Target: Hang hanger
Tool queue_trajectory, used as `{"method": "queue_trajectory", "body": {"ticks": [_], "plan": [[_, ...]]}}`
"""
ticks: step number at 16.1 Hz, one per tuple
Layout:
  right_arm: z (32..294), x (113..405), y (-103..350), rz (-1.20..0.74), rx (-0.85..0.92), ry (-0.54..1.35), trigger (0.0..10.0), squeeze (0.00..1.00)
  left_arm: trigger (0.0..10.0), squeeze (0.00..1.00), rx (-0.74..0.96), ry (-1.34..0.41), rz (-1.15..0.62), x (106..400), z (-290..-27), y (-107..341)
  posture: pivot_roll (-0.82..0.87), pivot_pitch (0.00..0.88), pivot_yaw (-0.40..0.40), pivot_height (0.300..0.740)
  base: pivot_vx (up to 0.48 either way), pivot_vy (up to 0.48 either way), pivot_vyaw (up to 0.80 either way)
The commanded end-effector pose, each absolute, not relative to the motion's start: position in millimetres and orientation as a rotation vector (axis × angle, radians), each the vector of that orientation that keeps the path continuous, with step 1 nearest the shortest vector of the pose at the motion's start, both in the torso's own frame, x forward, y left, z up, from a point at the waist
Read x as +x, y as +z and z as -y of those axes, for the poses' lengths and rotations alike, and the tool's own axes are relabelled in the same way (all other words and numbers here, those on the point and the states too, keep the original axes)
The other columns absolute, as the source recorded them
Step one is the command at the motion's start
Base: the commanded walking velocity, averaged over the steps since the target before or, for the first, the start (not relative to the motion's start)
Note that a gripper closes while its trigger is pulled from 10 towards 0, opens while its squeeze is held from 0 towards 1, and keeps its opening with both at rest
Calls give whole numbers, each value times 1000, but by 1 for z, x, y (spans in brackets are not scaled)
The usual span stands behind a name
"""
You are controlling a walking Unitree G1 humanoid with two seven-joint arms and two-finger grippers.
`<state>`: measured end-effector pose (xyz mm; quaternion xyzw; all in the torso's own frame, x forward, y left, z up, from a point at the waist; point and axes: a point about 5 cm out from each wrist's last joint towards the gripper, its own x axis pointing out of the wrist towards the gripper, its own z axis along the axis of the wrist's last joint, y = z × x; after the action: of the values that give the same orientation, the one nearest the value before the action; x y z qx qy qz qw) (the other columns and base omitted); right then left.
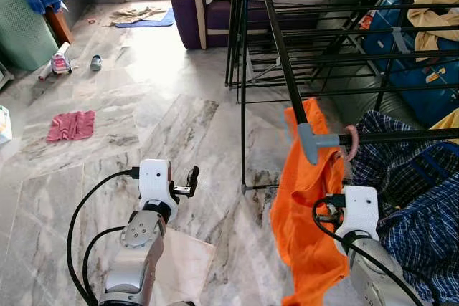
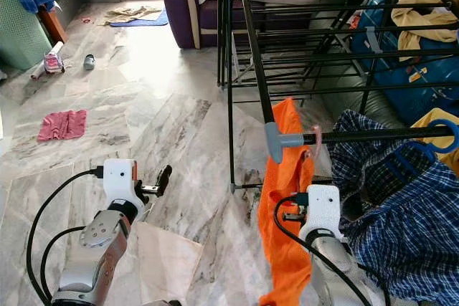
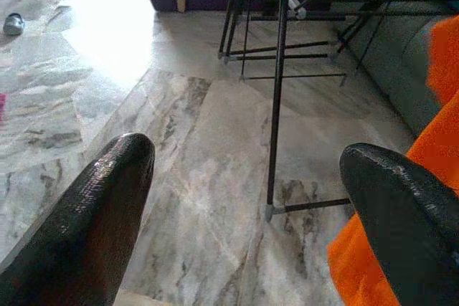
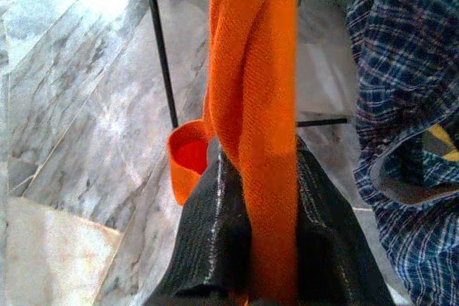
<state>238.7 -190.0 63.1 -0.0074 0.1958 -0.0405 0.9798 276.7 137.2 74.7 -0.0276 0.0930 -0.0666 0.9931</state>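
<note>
Left pincer (image 3: pixel 244 198) fingers spread wide; right pincer (image 4: pixel 262 177) fingers clamped together.

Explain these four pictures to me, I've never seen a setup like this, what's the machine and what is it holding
It is a robot with two silver arms. The two wide pictures come from cameras in its head, looking down; the other two sit on its wrists.

The right gripper is shut on an orange garment hanging at a black drying rack. The left gripper is open, holding nothing, above the marble floor. A blue plaid shirt hangs alongside, and a pink cloth lies on the floor.
</note>
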Motion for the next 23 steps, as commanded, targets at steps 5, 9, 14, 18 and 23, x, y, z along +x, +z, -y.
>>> {"method": "queue_trajectory", "body": {"ticks": [5,9,14,18,23], "plan": [[200,248,93,-189,-16,-155,0,0,10000,0,-47,-148,-150,275,-139,78,-40,97,8,740,0,0,0],[199,246,100,-128,-12,-131,10000,0,10000,0,-14,-154,-130,261,-148,79,-31,83,5,740,0,0,0],[194,234,97,-117,38,-72,10000,0,10000,0,19,-160,-139,251,-160,77,-23,68,-1,740,0,0,0],[197,236,97,-110,36,-77,10000,0,10000,0,33,-201,-146,251,-157,76,-26,65,-5,740,0,0,0],[200,238,99,-96,38,-75,10000,0,10000,0,177,-403,-167,231,-171,74,-3,63,-17,740,0,0,0]]}}
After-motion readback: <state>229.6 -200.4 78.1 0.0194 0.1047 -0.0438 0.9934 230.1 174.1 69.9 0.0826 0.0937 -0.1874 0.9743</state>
